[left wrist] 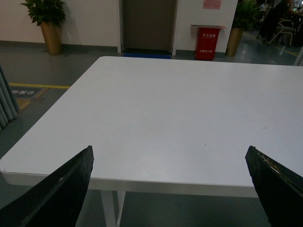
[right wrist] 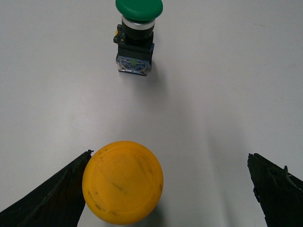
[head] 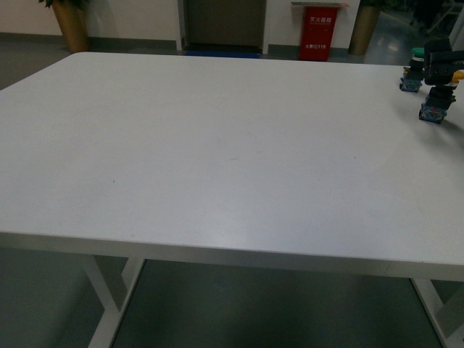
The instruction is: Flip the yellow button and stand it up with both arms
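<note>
In the right wrist view the yellow button (right wrist: 123, 182) shows its round cap face-on, close beside one fingertip (right wrist: 52, 194) of my open right gripper (right wrist: 165, 189); whether they touch I cannot tell. Its body is hidden under the cap. In the front view my right gripper (head: 444, 69) is at the table's far right, with the button's black body and blue-grey block (head: 435, 106) just below it. My left gripper (left wrist: 165, 189) is open and empty at the table's edge. It is out of the front view.
A green-capped button (right wrist: 135, 40) lies beyond the yellow one and also shows in the front view (head: 413, 71). The white table (head: 217, 145) fills the front view. A red box (head: 317, 32), potted plants and a door stand behind the table.
</note>
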Available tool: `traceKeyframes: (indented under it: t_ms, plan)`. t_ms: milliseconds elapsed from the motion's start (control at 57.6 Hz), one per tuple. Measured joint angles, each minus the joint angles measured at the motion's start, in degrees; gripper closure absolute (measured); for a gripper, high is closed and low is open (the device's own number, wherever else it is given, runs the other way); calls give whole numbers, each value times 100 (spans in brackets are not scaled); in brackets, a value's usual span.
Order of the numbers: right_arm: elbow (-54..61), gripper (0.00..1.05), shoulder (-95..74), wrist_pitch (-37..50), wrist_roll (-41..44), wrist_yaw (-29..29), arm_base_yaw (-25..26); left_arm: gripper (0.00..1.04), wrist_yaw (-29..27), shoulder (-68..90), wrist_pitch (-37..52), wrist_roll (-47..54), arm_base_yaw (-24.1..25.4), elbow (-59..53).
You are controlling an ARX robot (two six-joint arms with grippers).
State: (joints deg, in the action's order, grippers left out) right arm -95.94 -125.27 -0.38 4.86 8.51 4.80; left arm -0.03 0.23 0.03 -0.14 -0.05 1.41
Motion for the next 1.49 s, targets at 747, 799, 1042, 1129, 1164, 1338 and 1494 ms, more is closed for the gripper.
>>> traceKeyframes:
  t_ms: [747, 799, 1042, 1129, 1164, 1338, 1494]
  plan:
    - [2039, 7, 2914, 461, -538, -1932, 127, 6, 0, 0, 0, 0, 0, 0]
    - [2343, 7, 3329, 474, -651, -2159, 151, 6, 0, 0, 0, 0, 0, 0]
    - [4771, 24, 6408, 1294, -940, -1711, 114, 6, 2, 0, 0, 0, 0, 0]
    - [5884, 41, 7589, 1322, -686, -1432, 116, 6, -2, 0, 0, 0, 0, 0]
    - [6175, 47, 7847, 1366, -645, -1399, 105, 6, -2, 0, 0, 0, 0, 0]
    - [7399, 82, 8570, 1768, -533, -903, -289, 6, 0, 0, 0, 0, 0, 0]
    - [7973, 101, 8955, 1941, -501, -876, -459, 6, 0, -2, 0, 0, 0, 0]
